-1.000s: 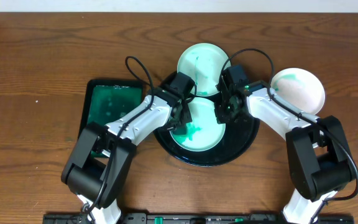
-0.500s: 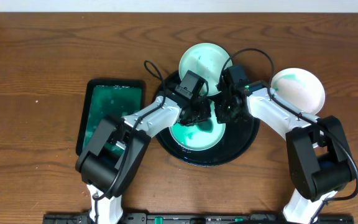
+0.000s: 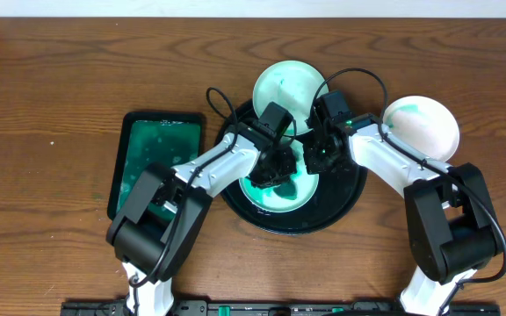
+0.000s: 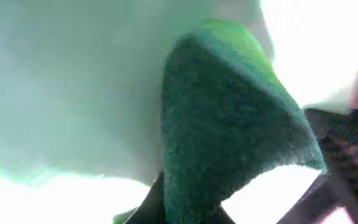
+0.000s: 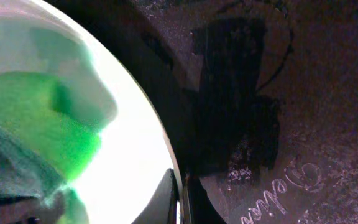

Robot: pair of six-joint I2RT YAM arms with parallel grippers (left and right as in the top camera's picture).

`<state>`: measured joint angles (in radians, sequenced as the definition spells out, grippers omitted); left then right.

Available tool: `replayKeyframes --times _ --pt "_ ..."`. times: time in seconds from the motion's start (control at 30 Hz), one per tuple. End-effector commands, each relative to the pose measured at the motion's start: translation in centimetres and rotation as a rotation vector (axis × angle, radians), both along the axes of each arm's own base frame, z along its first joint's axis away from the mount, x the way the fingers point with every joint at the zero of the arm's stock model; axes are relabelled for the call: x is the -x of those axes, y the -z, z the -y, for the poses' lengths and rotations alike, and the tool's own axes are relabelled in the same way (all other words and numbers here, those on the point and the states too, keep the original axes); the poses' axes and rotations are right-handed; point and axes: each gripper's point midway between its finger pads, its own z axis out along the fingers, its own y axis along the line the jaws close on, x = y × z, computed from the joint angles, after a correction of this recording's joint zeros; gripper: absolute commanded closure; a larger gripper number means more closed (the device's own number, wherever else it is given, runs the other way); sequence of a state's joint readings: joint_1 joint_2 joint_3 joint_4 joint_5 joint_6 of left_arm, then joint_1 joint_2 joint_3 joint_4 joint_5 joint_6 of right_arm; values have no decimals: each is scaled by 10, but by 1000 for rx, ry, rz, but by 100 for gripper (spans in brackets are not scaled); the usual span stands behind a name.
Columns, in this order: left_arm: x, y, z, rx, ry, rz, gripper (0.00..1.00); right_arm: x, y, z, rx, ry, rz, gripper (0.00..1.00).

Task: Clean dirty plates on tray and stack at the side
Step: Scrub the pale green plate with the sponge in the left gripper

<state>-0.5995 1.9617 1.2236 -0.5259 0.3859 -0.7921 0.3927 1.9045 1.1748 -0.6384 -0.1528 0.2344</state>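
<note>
The black round tray (image 3: pixel 345 197) sits mid-table. One plate (image 3: pixel 281 195) with a teal smear lies on it. My left gripper (image 3: pixel 275 168) is shut on a dark green sponge (image 4: pixel 229 124) and presses it on this plate's face (image 4: pixel 67 93). My right gripper (image 3: pixel 314 160) is shut on the plate's right rim (image 5: pixel 178 186), one finger above and one below, over the tray floor (image 5: pixel 303 93). The sponge also shows in the right wrist view (image 5: pixel 36 118). A second plate (image 3: pixel 286 85) rests at the tray's far rim. A third plate (image 3: pixel 422 125) lies on the table to the right.
A rectangular black tray with a green inside (image 3: pixel 156 156) lies left of the round tray. Both arms reach in from the front edge and meet over the round tray. Bare wooden table (image 3: pixel 51 79) surrounds everything.
My left gripper has moved right with the sponge, from the plate's left edge to its middle. The right gripper has stayed on the rim.
</note>
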Motion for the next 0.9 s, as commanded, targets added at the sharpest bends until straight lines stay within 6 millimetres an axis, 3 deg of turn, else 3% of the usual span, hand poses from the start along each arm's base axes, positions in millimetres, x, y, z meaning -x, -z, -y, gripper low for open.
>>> replayKeyframes --times 0.0,0.2,0.33,0.4,0.47,0.63,0.73,0.87 --pt "15 27 -47 -226 -83 -54 93 -1 13 22 88 53 -8 99" --pt "-9 5 -103 -475 -151 75 93 -1 13 22 90 52 -11 99" --pt "-23 1 -113 -504 -168 127 93 -1 13 23 90 53 -11 99" --pt "-29 2 -102 -454 -126 148 92 -1 13 22 90 52 -11 99" --pt "-31 4 -79 -347 -65 153 93 -1 13 22 89 53 -11 99" --pt "-13 9 1 0 43 76 93 0 13 23 90 52 -12 99" --pt "8 9 46 173 152 26 93 0 13 23 91 52 -14 99" --pt "25 13 58 204 209 -14 93 1 14 23 93 52 -19 99"
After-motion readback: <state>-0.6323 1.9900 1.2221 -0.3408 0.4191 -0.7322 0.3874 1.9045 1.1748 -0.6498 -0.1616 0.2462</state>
